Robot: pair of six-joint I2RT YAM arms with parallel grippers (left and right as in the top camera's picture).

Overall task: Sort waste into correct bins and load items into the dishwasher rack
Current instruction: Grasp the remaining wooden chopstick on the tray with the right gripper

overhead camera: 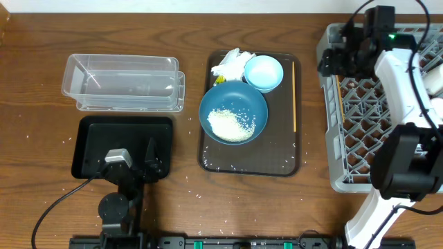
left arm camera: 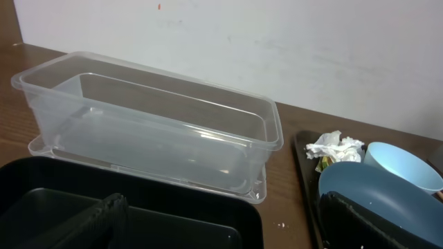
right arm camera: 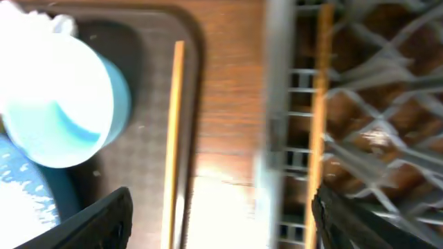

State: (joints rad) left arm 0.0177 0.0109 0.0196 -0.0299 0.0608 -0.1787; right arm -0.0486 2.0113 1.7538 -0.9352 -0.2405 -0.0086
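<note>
The dishwasher rack (overhead camera: 349, 183), a grey lattice crate, fills the right side of the overhead view, and the right gripper (overhead camera: 327, 63) hangs over its upper left corner. One chopstick (overhead camera: 338, 104) lies just inside the rack's left wall. A second chopstick (overhead camera: 294, 97) lies on the right side of the brown serving tray (overhead camera: 284, 166) at centre frame. That tray also carries the dark-blue bowl (overhead camera: 242, 97) holding rice (overhead camera: 232, 124), the light-blue dish (overhead camera: 264, 72) at the bowl's upper right, and the napkin (overhead camera: 232, 62) in the upper left corner. The clear container (overhead camera: 124, 83) sits at upper left. The black tray (overhead camera: 90, 145) is below it, under the left gripper (overhead camera: 131, 155).

In the left wrist view, its fingers (left arm camera: 104, 218) stand wide apart at the bottom edge with nothing between them. The clear container spans the middle, with the napkin, bowl and dish at right.

The right wrist view is blurred. Its fingers (right arm camera: 104, 221) sit in the lower corners, spread wide and empty, over the strip of table between tray and rack.
</note>
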